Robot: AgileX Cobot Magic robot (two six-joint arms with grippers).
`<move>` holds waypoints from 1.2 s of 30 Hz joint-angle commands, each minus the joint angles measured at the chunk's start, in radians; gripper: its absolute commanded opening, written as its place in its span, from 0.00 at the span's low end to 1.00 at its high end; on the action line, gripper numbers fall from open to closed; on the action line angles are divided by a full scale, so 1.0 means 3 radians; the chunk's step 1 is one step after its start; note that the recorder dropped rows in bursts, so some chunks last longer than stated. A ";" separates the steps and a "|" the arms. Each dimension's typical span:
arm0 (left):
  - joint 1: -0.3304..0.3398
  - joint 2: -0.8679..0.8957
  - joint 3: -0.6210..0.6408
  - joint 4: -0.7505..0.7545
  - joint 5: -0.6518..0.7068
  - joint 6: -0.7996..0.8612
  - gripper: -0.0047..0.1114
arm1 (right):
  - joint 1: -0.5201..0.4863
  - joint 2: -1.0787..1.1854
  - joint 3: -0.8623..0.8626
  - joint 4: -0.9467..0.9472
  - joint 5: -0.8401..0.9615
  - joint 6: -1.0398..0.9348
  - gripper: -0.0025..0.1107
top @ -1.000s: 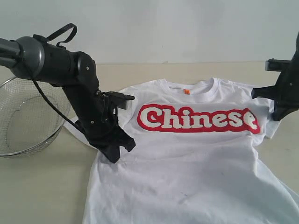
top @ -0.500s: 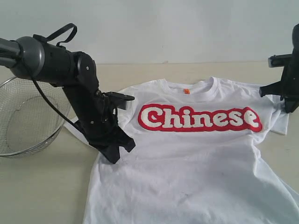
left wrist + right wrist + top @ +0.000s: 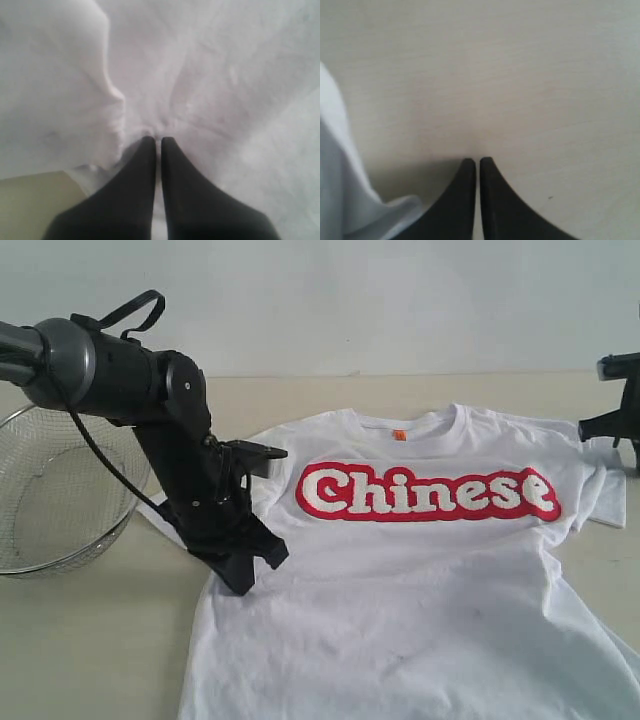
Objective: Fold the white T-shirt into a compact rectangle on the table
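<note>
The white T-shirt [image 3: 400, 590] lies face up and spread out on the table [image 3: 90, 640], red "Chinese" lettering across the chest, collar toward the far side. My left gripper [image 3: 243, 580] is shut, its tips [image 3: 158, 139] pressed down on the cloth beside the left sleeve, and the fabric [image 3: 210, 75] puckers toward them. I cannot tell whether any cloth is nipped. My right gripper [image 3: 622, 423] is at the right edge of the exterior view, beyond the right sleeve. It is shut [image 3: 478, 160] over bare tabletop [image 3: 520, 75], holding nothing, with the shirt's edge [image 3: 335, 165] beside it.
A round wire-mesh basket [image 3: 50, 490] stands on the table at the far left, close behind the left arm. Bare tabletop [image 3: 300, 395] runs along the far side up to a pale wall. The shirt's hem runs out of the exterior view at the near edge.
The right arm has drawn away to the right, off the right sleeve, which now lies flatter and more spread. The left arm has stayed put.
</note>
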 commanded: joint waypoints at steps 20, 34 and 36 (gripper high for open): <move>0.0010 -0.0023 -0.0017 -0.0011 -0.0020 -0.0031 0.08 | -0.0071 -0.0931 0.1009 0.1507 0.0068 -0.0497 0.02; 0.0010 -0.0023 -0.0017 -0.0011 -0.0027 -0.0017 0.08 | -0.0071 -0.1035 0.1677 0.2083 -0.0559 -0.0811 0.02; 0.0010 -0.0023 -0.0017 -0.0011 -0.0027 -0.0017 0.08 | -0.0071 -0.1035 0.1677 0.2094 -0.0577 -0.0820 0.02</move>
